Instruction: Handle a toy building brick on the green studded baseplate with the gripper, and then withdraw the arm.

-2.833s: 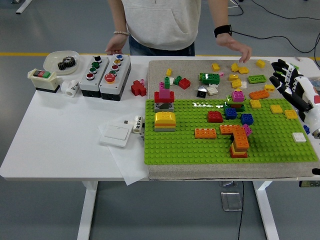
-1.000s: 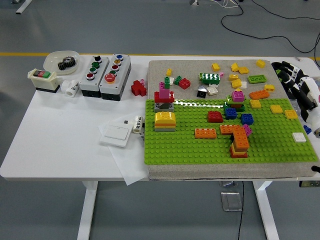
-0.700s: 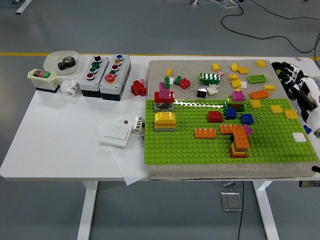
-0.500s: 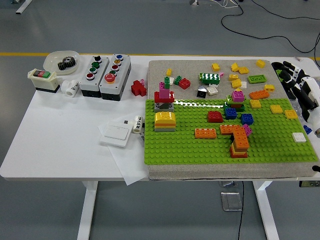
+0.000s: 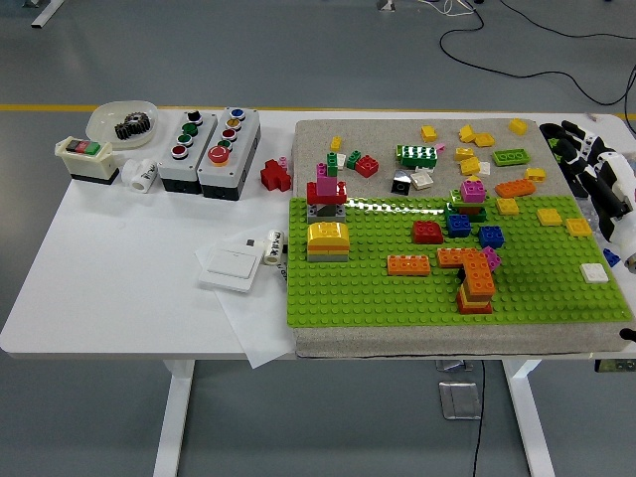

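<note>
The green studded baseplate (image 5: 397, 293) lies on a grey mat at the right of the table. On it stand a yellow domed brick stack (image 5: 327, 239), a red brick (image 5: 427, 232), blue bricks (image 5: 458, 225), an orange flat brick (image 5: 407, 264), an orange-and-red stack (image 5: 475, 281), a white tile (image 5: 594, 272) and yellow bricks (image 5: 549, 216). My right hand (image 5: 581, 159) hovers at the picture's right edge, beside the baseplate's far right corner, fingers spread and holding nothing. The left arm is out of view.
Loose bricks (image 5: 417, 155) lie on the grey mat (image 5: 388, 134) behind the baseplate. Left of it are a red brick (image 5: 275, 176), two button boxes (image 5: 208, 140), a switch box (image 5: 87, 159), a bowl with a gear (image 5: 124, 122), a white wall switch (image 5: 231, 268) and paper (image 5: 253, 333).
The person who stood at the far side reaching over the loose bricks has left the view. My right hand has drawn back toward the right edge and holds still over the last second.
</note>
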`<state>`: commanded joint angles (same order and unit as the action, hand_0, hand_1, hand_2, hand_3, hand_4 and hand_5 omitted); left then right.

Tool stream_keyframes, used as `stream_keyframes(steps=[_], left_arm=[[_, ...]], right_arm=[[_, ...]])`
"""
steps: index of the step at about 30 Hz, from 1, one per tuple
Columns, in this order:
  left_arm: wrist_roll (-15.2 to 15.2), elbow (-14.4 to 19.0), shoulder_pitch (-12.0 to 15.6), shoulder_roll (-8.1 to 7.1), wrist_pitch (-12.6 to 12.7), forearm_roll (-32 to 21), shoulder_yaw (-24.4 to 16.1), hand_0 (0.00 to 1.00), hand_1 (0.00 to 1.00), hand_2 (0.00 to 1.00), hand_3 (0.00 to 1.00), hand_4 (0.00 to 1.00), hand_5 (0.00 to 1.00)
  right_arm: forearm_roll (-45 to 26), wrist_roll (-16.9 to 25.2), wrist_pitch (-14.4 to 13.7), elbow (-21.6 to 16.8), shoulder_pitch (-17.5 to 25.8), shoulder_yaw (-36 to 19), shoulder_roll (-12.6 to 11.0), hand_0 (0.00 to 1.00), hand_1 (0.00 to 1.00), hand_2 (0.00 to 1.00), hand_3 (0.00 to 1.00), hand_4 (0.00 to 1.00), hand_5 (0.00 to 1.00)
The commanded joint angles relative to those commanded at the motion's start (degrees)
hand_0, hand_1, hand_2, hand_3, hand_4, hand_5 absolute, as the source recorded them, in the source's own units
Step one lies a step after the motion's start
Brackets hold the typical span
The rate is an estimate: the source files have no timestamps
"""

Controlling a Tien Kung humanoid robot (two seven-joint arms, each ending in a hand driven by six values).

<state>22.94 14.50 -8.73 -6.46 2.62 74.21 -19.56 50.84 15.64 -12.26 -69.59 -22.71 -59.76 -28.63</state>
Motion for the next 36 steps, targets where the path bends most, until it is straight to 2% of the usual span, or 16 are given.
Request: stream_keyframes(steps=[21, 36], left_arm=[[0.3, 0.1, 0.3, -0.02, -0.1, 1.4, -0.8, 0.422, 0.464, 0.5, 0.595, 0.619, 0.764], [0.2, 0.1, 0.1, 0.0, 0.2, 0.3, -0.1, 0.423, 0.466, 0.501, 0.595, 0.617, 0.765]], right_arm=[[0.1, 0.0, 0.2, 0.1, 0.4, -0.1, 0.1, 0.94, 0.861, 0.893, 0.908, 0.998, 0.772], [0.1, 0.1, 0.3, 0.2, 0.0, -0.1, 0.1, 0.942, 0.862, 0.893, 0.906, 0.998, 0.771]])
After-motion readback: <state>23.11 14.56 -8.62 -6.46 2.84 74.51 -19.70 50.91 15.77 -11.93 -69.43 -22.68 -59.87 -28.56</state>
